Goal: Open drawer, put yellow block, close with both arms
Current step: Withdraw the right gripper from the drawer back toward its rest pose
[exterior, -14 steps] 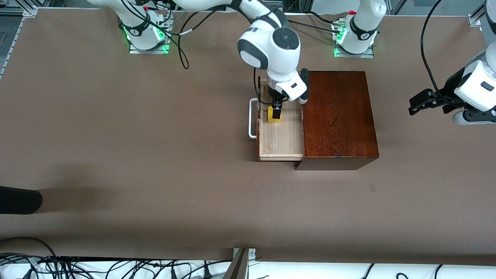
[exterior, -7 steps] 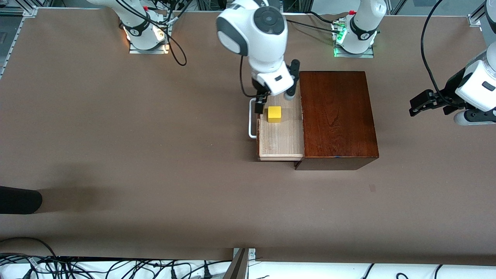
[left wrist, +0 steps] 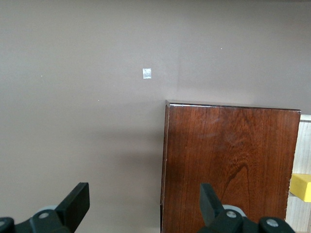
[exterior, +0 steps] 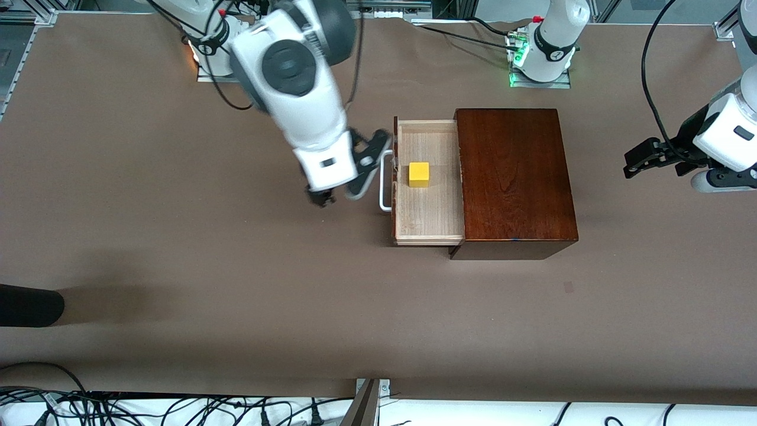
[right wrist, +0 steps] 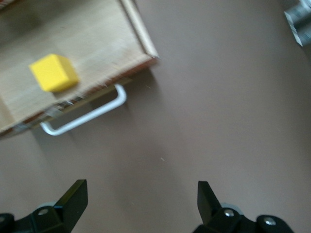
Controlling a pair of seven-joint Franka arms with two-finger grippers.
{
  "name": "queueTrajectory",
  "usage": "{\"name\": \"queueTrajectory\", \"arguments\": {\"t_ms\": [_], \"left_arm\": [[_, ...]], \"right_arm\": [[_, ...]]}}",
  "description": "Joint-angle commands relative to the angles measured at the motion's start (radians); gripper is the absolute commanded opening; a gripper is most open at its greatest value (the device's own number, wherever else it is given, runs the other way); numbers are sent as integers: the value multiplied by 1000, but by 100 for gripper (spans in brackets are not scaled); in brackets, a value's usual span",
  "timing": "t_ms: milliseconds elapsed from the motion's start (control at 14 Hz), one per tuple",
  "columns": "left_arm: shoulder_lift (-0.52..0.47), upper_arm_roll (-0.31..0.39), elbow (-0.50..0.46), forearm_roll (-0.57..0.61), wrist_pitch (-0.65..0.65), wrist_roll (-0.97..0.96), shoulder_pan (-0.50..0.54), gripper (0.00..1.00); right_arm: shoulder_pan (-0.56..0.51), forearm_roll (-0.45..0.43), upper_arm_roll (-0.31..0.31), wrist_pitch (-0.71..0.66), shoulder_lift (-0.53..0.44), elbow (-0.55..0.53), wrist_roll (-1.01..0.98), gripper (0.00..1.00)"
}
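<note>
the yellow block (exterior: 419, 174) sits alone on the pale wooden floor of the drawer (exterior: 429, 219), which is pulled out of the dark mahogany box (exterior: 514, 177) toward the right arm's end of the worktop (exterior: 177, 236). the block lies in the part of the tray farther from the front camera, near the drawer's front panel and apart from all the tray walls. nothing touches it. the right wrist view shows the same cube (right wrist: 53, 73) resting flat on the light wood, with the white u-shaped handle (right wrist: 85, 116) standing off the drawer front; in the front view that handle (exterior: 385, 180) points toward the right arm's end.

the right pincer (exterior: 324, 197) hangs over bare worktop just beside the handle, released, its two black fingers (right wrist: 73, 196) spread wide with nothing between them. the white wrist of the right arm slants down from its base at the top of the front view and looks blurred.

the left pincer (exterior: 641, 157) is up over the worktop toward the left arm's end, well apart from the box, where the left arm waits. its fingers (left wrist: 77, 204) are also spread and empty, and its wrist camera looks over the glossy box top (left wrist: 228, 170) with a corner of the block (left wrist: 302, 187) just showing. a small pale mark (left wrist: 146, 73) lies on the worktop near the box.
</note>
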Motion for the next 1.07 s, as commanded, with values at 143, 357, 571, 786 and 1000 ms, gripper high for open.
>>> {"name": "queueTrajectory", "arguments": {"t_ms": [143,357,571,786,1000], "left_arm": [[33,-3,48,9,0,-4,-1,100],[44,-6,48,7,0,-4,-9,100],[47,-6,49,3,-2,8,-15,100],[47,-6,55,-11,-3,-9,-55,100],[56,-6,81,-37,-13,-38,-108,100]], "right_arm": [[-79,10,-21,-78,-35,-17,15,100],[-80,16,-105,-79,-38,-15,11,100],[-105,16,-131,-78,-78,-18,17,100],[-142,19,-131,-61,-137,-76,134,100],[-172,19,-131,-29,-208,-159,211,100]]}}
